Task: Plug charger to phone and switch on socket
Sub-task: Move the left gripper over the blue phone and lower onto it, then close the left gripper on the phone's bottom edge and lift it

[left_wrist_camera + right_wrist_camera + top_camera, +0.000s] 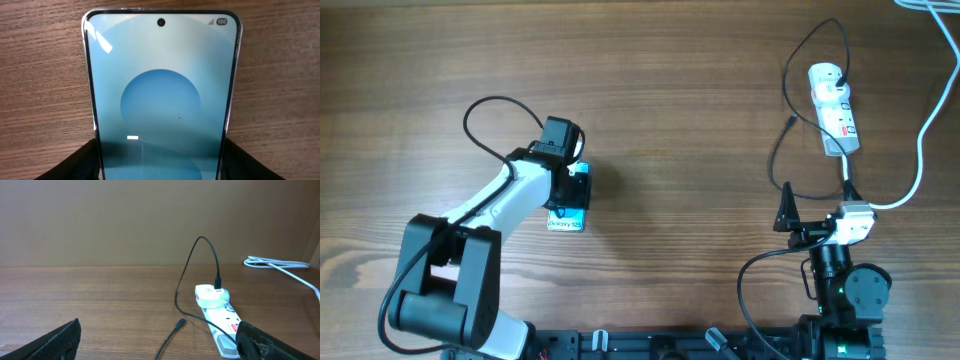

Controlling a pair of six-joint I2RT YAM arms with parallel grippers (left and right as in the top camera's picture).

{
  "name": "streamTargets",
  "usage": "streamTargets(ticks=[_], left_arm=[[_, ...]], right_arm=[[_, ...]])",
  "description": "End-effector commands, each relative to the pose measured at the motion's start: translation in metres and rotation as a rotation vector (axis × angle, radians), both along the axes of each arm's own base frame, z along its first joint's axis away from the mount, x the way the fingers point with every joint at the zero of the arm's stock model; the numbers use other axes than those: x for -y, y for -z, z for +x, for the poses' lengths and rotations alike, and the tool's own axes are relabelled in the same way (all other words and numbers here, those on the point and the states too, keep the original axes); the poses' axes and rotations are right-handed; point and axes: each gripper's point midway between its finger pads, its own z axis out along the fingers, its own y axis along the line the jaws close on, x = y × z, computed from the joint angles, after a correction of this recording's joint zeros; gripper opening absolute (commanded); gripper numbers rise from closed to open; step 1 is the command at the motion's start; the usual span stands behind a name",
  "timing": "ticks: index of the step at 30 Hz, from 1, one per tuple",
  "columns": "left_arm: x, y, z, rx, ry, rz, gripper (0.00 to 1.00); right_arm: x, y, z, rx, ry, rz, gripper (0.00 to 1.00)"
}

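Far to the left of the socket [835,118] [225,330], well apart from it, we find the phone [567,222] [160,95] lying flat on the wooden bench [680,120]. Its screen is lit pale blue with a darker blue circle, and its top corner shows signal bars and "100". The left end effector [575,195] [160,167] sits over the phone. In the left wrist view its black fingers [75,165] press against the phone's two long edges, so we read it as clamped on the phone.

Just left of the socket, the connector tip [792,120] [179,323] of the charger [787,70] [216,265] rests loose on the bench, touching nothing else. From there the thin black cable runs towards the right arm. Its other end arcs up and drops into the white adapter [825,75] [212,296], which is seated in the socket at the end farthest from the right arm.

The right end effector [157,324] hovers near the socket, facing it. Its fingers are spread wide and nothing is between them. The connector tip lies ahead of the gap, and the socket is ahead and slightly to the right.

The socket itself lies flat, a white strip with small red marks. We cannot tell whether its switches are on or off. Its thick white cord [920,140] [275,263] loops away to the right of it.
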Motion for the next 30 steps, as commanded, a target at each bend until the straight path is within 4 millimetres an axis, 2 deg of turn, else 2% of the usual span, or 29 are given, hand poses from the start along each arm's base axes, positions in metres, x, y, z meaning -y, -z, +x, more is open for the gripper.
streamTargets(ticks=[1,5,14,21,30], left_arm=[[0.001,0.023,-0.026,-0.124,-0.123,-0.023,0.57],[0.006,0.010,-0.016,-0.120,-0.190,-0.040,0.57],[0.037,-0.009,-0.005,-0.147,-0.243,-0.210,0.56],[0.040,-0.019,0.000,-0.153,-0.260,-0.221,0.55],[0.049,-0.052,0.018,-0.144,-0.279,-0.255,0.54]], right_arm=[[0.001,-0.002,0.000,0.012,0.008,-0.018,1.00],[0.001,-0.002,0.000,0.012,0.008,-0.018,1.00],[0.001,-0.002,0.000,0.012,0.008,-0.018,1.00],[0.001,-0.002,0.000,0.012,0.008,-0.019,1.00],[0.001,-0.002,0.000,0.012,0.008,-0.018,1.00]])
